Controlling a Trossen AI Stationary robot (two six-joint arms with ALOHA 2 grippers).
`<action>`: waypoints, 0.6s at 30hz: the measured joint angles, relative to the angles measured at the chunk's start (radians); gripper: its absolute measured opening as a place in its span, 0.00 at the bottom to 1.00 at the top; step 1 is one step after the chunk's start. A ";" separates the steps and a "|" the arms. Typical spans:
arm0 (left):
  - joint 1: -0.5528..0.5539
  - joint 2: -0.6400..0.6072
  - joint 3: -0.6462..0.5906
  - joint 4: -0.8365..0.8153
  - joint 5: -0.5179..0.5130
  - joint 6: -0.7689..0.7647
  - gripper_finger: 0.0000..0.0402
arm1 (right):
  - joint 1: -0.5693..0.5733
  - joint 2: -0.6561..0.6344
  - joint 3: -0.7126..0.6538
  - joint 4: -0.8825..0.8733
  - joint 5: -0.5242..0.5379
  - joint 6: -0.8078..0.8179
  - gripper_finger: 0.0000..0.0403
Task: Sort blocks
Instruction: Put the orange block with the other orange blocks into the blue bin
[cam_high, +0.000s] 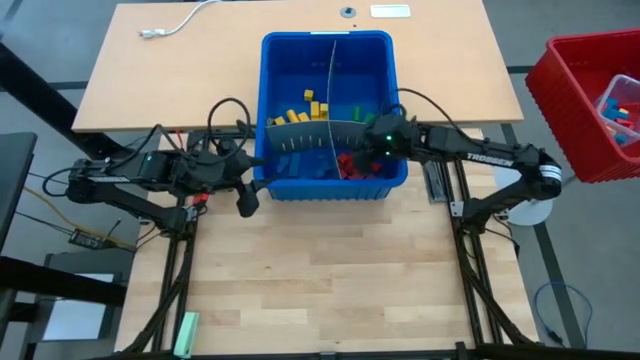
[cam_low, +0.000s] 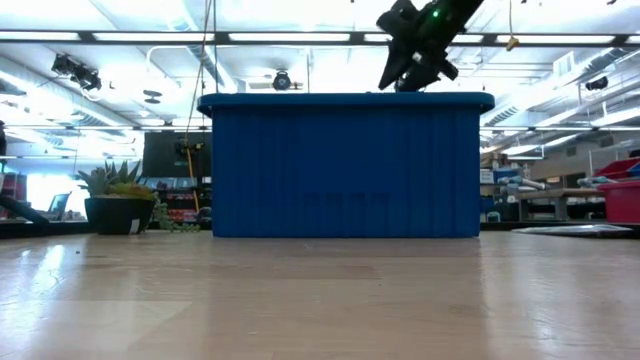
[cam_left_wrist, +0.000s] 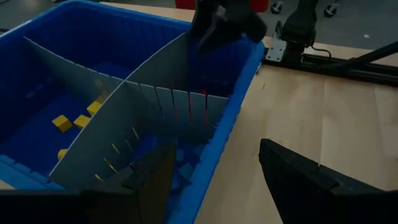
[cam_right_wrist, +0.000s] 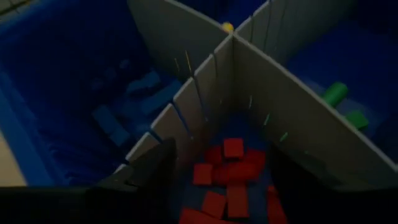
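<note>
Red blocks (cam_right_wrist: 227, 180) lie heaped right under the right gripper (cam_right_wrist: 217, 180), in the blue bin's (cam_high: 330, 190) compartment at about five o'clock. Its jaws stand well apart with nothing between them, so I'd judge a red one was meant for that pile. Grey dividers (cam_high: 318, 130) keep the colours separate: yellow blocks (cam_high: 305, 108) at ten o'clock, green blocks (cam_right_wrist: 341, 102) at two, blue blocks (cam_right_wrist: 118, 118) at seven. Off the bin's nine o'clock side, the left gripper (cam_high: 243, 188) waits, jaws wide and empty.
</note>
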 joint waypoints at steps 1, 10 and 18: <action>0.000 0.000 0.000 0.001 0.000 0.000 0.61 | 0.000 -0.012 0.000 0.000 0.000 -0.006 0.60; 0.000 0.013 0.000 0.009 0.000 0.001 0.61 | 0.056 -0.125 0.000 0.027 -0.008 -0.056 0.62; 0.000 0.014 -0.001 0.059 0.000 0.129 0.61 | 0.059 -0.150 0.000 0.015 0.003 -0.143 0.57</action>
